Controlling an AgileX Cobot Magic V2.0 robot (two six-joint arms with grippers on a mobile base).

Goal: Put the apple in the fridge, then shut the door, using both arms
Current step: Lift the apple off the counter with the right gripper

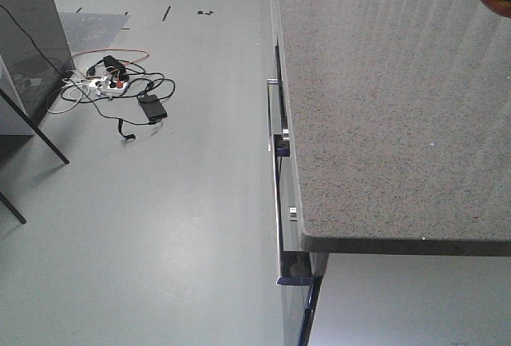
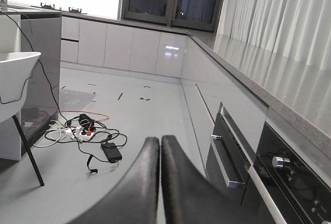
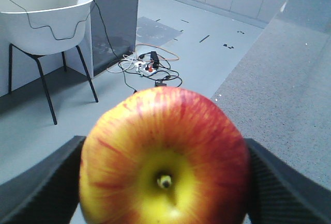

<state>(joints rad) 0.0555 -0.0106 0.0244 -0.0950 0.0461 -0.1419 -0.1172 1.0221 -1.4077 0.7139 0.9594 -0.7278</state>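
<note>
right gripper [image 3: 164, 151] clamped on the apple [image 3: 165, 125], one ribbed pad [image 3: 44, 188] on each side, stem end toward the camera. left gripper [image 2: 159, 149] pressed shut, nothing between the tips. markings by the oven knob [image 2: 279, 162] right of the left fingers too small to read. past the apple: counter [image 3: 279, 94] edge running off to the right, open floor [image 3: 207, 56] ahead and left, cable tangle [image 3: 150, 66] and white chair [image 3: 46, 17] farther out on it.

Red-yellow apple [image 3: 164, 157], stem forward, gripped in right claw [image 3: 165, 188]
</note>
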